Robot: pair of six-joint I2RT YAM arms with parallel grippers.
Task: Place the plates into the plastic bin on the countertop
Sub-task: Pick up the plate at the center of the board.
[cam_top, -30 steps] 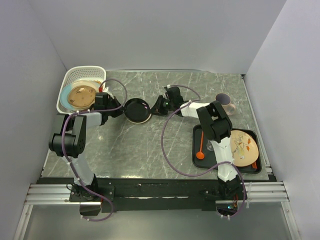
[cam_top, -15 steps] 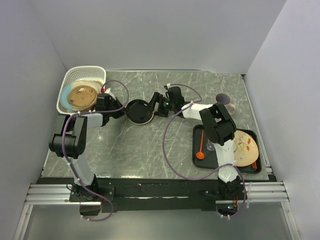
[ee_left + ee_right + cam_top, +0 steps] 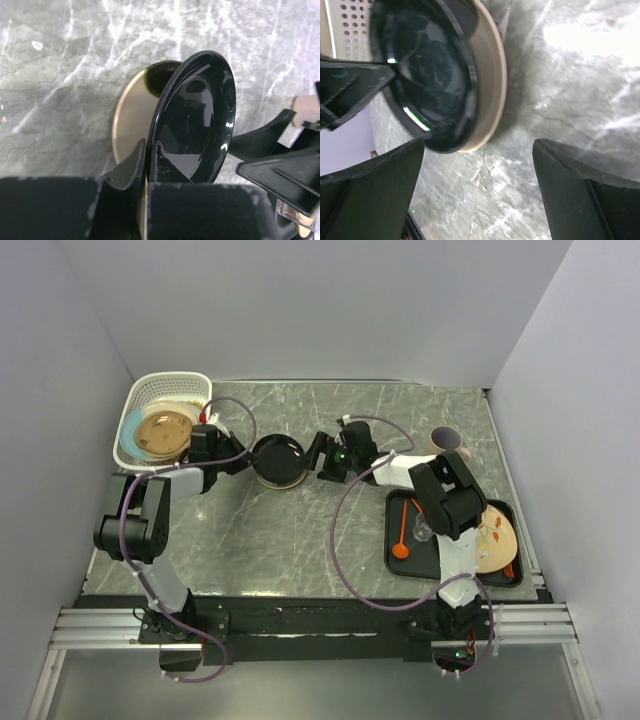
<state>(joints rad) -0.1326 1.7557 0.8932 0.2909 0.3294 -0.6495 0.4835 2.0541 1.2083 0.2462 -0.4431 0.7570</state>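
Observation:
A black plate with a cream underside is pinched at its rim by my left gripper, which is shut on it. In the left wrist view the plate stands tilted between the fingers of my left gripper. My right gripper is open just right of the plate and does not touch it. Its own view shows the plate ahead of the wide-apart jaws of my right gripper. The white plastic bin at the far left holds a tan plate on a blue-and-cream one. A pink-and-cream plate lies on the black tray.
The black tray at the right also carries an orange spoon. A mug stands behind it on the grey-green countertop. Walls close in on the left, back and right.
My right gripper has let go of the dark plate, opened wide and drawn back a little to the right. The left gripper keeps its hold and the plate has hardly moved.

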